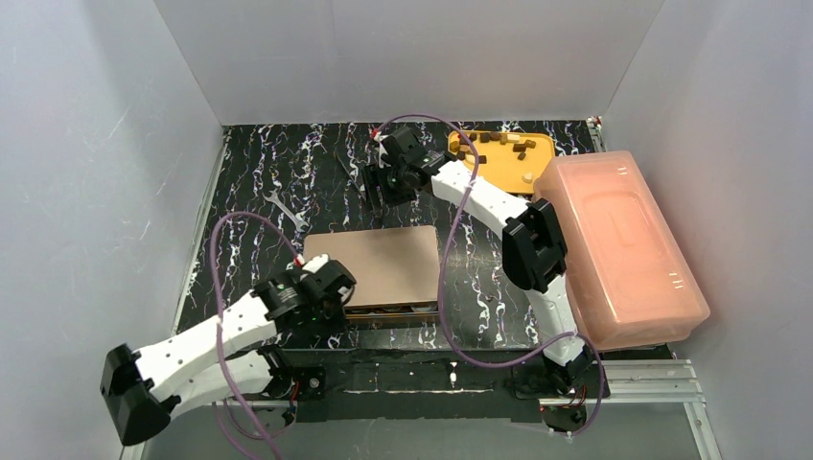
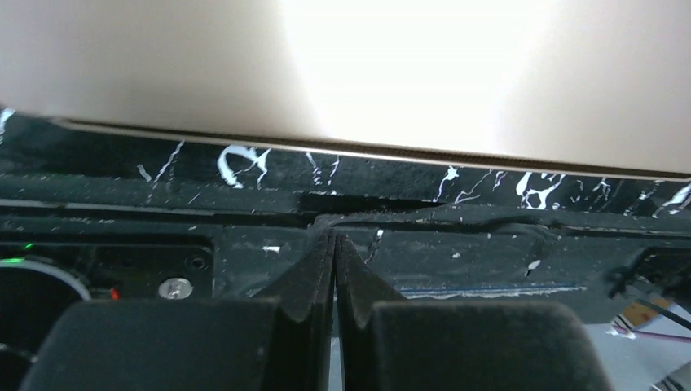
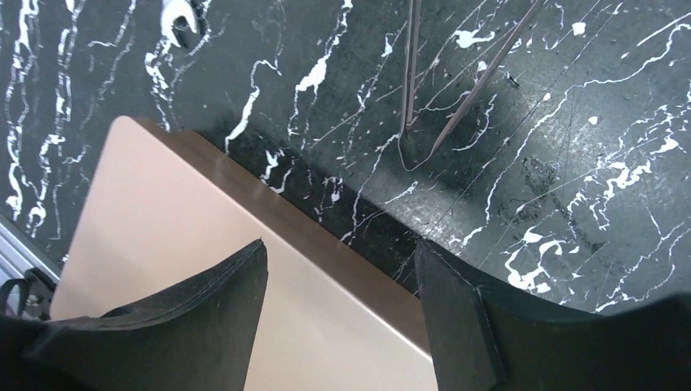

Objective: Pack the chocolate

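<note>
Black marbled desk (image 1: 259, 172): carries everything, with white walls on three sides.
Chocolate (image 1: 519, 149): small dark and tan chunks scattered loosely in a yellow tray (image 1: 499, 171) at the far right of the desk; none is in either pincer.
Copper-brown lid (image 1: 379, 264): flat and rectangular, lying in the near middle of the desk, well apart from the tray.
Pink box (image 1: 618, 249): big, see-through plastic, along the right edge, just beside the tray's near end.
Left pincer (image 2: 334, 238): fingers pressed together with nothing seen between them, low at the near left corner of the lid, tips pointing at the lid's near edge.
Right pincer (image 3: 341, 244): fingers spread and empty, over the desk beyond the lid's far edge, left of the tray; the lid's corner and bare desk show between them.
Tweezers (image 3: 410, 81): thin metal, lying on the desk just past the right pincer.
Wrench (image 1: 286, 209): small, pale, on the desk left of the lid's far corner.
</note>
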Robot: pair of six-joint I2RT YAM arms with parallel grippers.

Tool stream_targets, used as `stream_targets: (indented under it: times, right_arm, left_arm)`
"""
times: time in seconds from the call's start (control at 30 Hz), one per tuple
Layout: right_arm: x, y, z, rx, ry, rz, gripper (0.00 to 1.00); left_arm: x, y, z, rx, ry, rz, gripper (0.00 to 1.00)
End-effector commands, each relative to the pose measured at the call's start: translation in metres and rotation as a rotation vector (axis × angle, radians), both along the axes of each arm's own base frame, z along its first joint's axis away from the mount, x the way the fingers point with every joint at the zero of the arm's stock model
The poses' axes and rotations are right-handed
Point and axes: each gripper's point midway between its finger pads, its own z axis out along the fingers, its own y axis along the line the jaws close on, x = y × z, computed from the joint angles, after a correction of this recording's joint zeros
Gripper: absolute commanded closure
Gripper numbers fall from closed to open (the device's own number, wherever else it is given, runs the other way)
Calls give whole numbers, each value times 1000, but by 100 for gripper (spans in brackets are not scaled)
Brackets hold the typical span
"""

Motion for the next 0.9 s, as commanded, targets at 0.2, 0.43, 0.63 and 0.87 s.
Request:
stream_targets:
  times: [0.2, 0.43, 0.63, 0.87]
  right_arm:
    - [-2, 12, -20, -3, 51, 89, 26]
    - [-5, 12, -31, -21, 74, 97, 26]
    - [-9, 12, -41, -31, 102, 109, 26]
    - [-20, 12, -46, -41, 132, 135, 26]
  left_arm:
    - [19, -27, -35, 80, -104, -10, 100]
    - [21, -24, -50, 103, -186, -2, 100]
    - [26, -15, -59, 112, -241, 30, 100]
    - [32, -10, -65, 105, -282, 67, 100]
